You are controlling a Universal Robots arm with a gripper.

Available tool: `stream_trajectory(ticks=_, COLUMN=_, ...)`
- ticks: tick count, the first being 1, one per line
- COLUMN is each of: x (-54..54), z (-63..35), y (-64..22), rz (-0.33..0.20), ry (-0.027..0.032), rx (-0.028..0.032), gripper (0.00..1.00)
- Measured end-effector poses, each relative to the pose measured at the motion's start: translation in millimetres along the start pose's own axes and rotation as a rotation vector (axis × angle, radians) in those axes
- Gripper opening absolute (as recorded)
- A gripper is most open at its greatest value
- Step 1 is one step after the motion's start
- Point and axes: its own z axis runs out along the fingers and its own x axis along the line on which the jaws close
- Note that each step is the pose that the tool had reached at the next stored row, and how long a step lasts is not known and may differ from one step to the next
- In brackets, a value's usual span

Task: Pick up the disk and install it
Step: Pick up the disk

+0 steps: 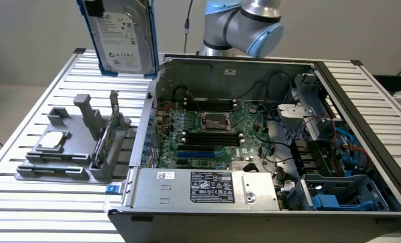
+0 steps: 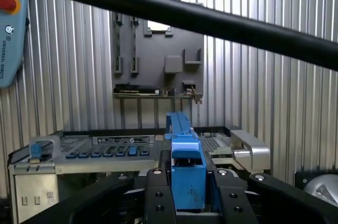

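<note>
**A:** Big stuff first: slatted table, open case flat on it, arm behind the case's far wall. Grey fixture beside the case with a card and a little drive. Out of the way, probably.

**B:** And the disk?

**A:** Disk up in the air, on edge, label facing out, near the case wall on the exterior view's left. Can't tell whether over that wall or just outside it. Not installed yet, anyway.

**B:** Properly clamped?

**A:** Yep, going by the wrist view. Gripper squeezed onto the disk's blue rail, one finger each side, touching it. Narrow edge grip though. Could pivot or slip with any knock.

**B:** Knock on what?

**A:** Case wall first, close under the disk's lower corner, so easy to clip on the way across. Then the board inside the case: tall parts, loose wires everywhere. Plenty to snag a rail on.

**B:** The bay itself?

**A:** Drive cage at the case's other end, the exterior view's right, well apart from the disk. Tight fit by the look of it. Easy to jam on the guides or seat crooked with any tilt. Can't pick out a free slot from here.

**B:** Anything smaller?

**A:** Fat black cable slung across the wrist view, above the case. Might drag or catch on the case rim during a wrist turn.
</note>
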Motion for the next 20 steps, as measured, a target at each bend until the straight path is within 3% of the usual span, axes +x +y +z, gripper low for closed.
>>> stream_trajectory(ticks=20, x=40.3, z=-2.5, y=-88.2, rz=0.0, ry=0.0001, rx=0.0, gripper=0.33)
